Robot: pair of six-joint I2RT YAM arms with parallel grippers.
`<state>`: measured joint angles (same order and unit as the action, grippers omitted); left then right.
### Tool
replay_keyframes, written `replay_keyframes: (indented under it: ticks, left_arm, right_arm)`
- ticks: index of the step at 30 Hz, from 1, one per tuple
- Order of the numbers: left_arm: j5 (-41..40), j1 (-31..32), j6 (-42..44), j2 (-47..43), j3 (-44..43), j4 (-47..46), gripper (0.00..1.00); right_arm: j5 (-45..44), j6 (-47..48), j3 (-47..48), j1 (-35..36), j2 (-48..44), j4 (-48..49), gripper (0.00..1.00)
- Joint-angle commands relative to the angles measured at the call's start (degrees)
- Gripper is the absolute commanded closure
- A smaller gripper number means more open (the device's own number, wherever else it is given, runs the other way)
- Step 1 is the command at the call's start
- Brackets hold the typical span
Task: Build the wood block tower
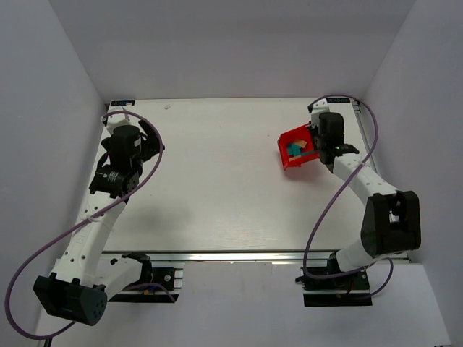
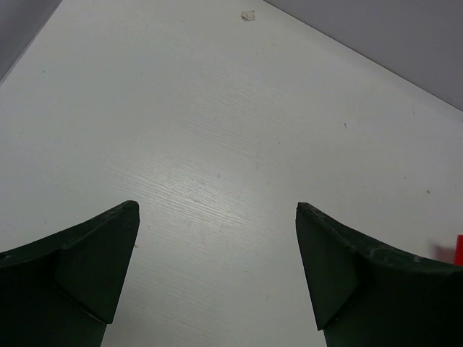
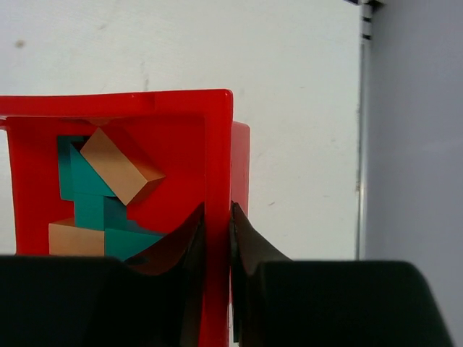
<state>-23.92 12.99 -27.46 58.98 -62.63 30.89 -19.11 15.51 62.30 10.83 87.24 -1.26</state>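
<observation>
At the upper right of the top view, the right hand (image 1: 316,141) is pinched narrow on a side wall of the red bin (image 3: 116,105), one finger inside and one outside. The teal and tan wood blocks (image 3: 90,195) lie jumbled inside that bin. The left hand (image 2: 217,210) gapes wide above the worktop (image 1: 217,188) at the upper left, gripping nothing.

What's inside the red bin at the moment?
Inside the red bin: a loose jumble of teal blocks and two tan blocks, not stacked. The right claw, clamped on the bin's side wall, hides the near end, so more pieces may lie there.
</observation>
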Motion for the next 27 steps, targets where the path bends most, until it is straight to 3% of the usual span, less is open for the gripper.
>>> replay_keyframes:
  ticks: [1, 9, 11, 15, 18, 24, 27]
  left_arm:
    - [1.16, 0.28, 0.13, -0.18, -0.21, -0.75, 0.02]
    - [1.95, 0.28, -0.05, 0.61, 1.19, -1.54, 0.02]
    - [1.86, 0.19, -0.05, 0.61, 1.28, -1.1, 0.02]
    - [1.6, 0.28, -0.22, 0.17, 1.55, -0.57, 0.02]
    - [1.51, 0.28, -0.31, -0.44, 1.99, -0.66, 0.02]
    - [0.55, 0.28, -0.22, -2.03, 2.34, -0.4, 0.02]
    - [0.37, 0.28, -0.4, -2.55, 2.51, -0.22, 0.02]
  right_arm:
    - [7.95, 3.38, -3.85, 1.21, -3.99, 8.02, 1.0]
    - [-4.94, 6.73, -4.48, 10.69, -8.23, 5.48, 1.0]
    - [-8.64, 6.82, -3.33, 13.76, -7.18, 3.11, 1.0]
    - [-25.82, 8.74, 0.0, 19.74, -1.83, -1.02, 1.0]
    - [-33.77, 8.4, 2.2, 23.0, 3.8, -1.9, 1.0]
    - [-40.2, 5.94, 7.21, 27.57, 7.94, -3.05, 1.0]
    - [-44.15, 10.76, 8.36, 29.94, 8.91, 0.0, 1.0]
